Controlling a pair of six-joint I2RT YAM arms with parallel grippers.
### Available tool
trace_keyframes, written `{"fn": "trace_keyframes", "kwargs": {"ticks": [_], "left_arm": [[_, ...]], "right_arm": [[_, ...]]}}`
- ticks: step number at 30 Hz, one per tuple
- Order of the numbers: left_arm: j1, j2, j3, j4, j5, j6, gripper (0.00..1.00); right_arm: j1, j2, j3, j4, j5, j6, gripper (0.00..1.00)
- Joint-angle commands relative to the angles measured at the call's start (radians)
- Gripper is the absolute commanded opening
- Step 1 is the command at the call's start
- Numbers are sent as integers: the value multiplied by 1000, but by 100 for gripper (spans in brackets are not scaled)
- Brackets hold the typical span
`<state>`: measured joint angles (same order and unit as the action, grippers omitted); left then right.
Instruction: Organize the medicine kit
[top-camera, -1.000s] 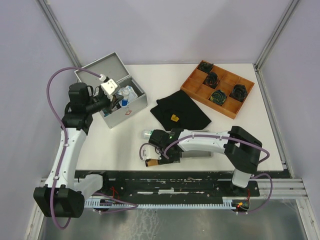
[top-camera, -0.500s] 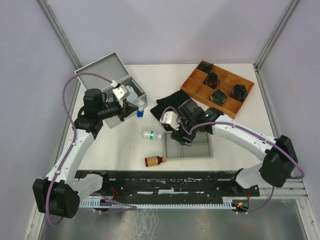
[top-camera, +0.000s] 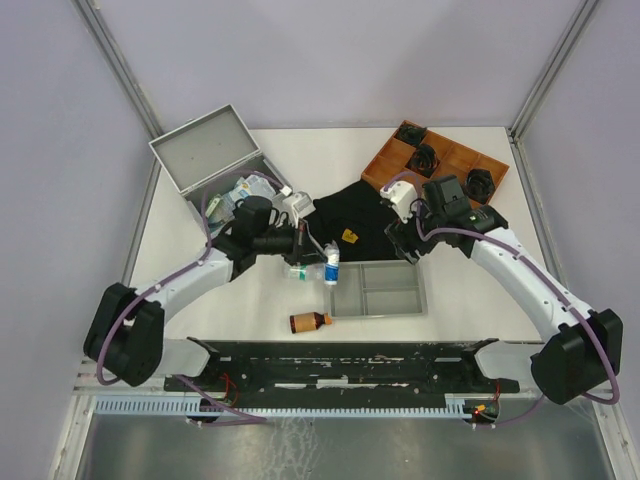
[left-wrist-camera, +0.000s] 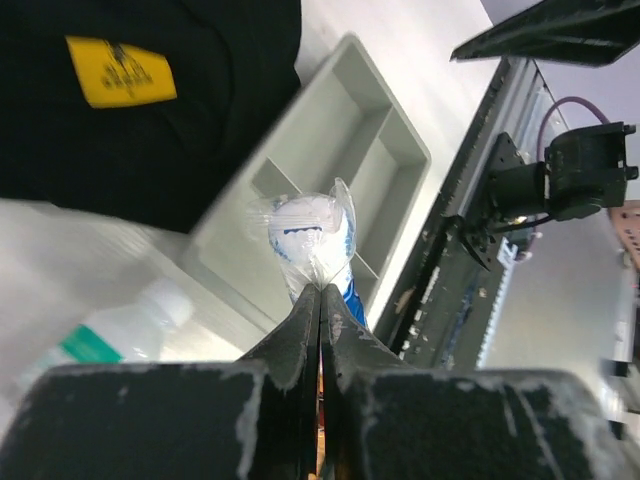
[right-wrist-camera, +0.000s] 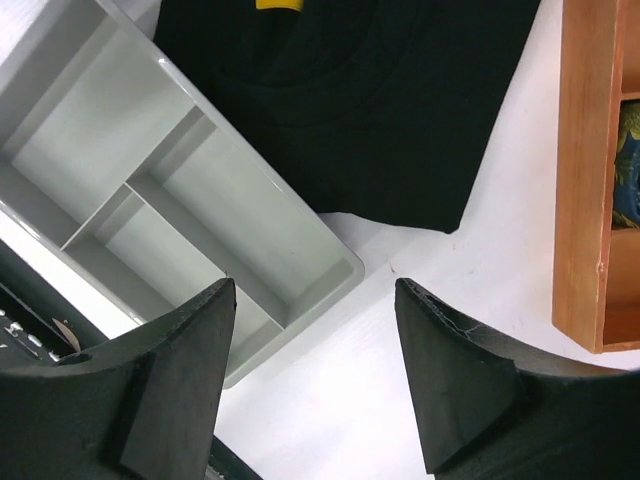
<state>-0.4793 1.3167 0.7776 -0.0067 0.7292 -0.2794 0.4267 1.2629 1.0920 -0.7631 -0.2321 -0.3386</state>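
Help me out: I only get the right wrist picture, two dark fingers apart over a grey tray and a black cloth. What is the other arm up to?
Observer: The left gripper is shut on a small wrapped bottle, white and blue, held near the left end of the grey tray.
Operator: And where is the medicine kit?
Observer: The medicine kit stands at the far left of the table, its lid open and things inside.
Operator: Is anything lying loose?
Observer: A brown bottle lies on its side close to the tray's near left corner.
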Motion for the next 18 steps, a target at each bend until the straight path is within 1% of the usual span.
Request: {"fn": "trace_keyframes", "kwargs": {"ticks": [1, 6, 9, 15, 18], "left_arm": [[-65, 59, -31, 149, -32, -260, 3], [-125, 140, -34, 203, -78, -392, 3], [-155, 181, -34, 220, -109, -446, 3], [-173, 239, -25, 219, -146, -466, 11], [-174, 239, -32, 213, -167, -463, 21]], "right_arm": [[-30, -25, -9, 41, 2, 4, 73], [-54, -26, -11, 34, -7, -3, 73], [-68, -32, -15, 28, -24, -6, 73], [-82, -46, -21, 26, -46, -8, 73], [-83, -52, -24, 26, -57, -8, 74]]}}
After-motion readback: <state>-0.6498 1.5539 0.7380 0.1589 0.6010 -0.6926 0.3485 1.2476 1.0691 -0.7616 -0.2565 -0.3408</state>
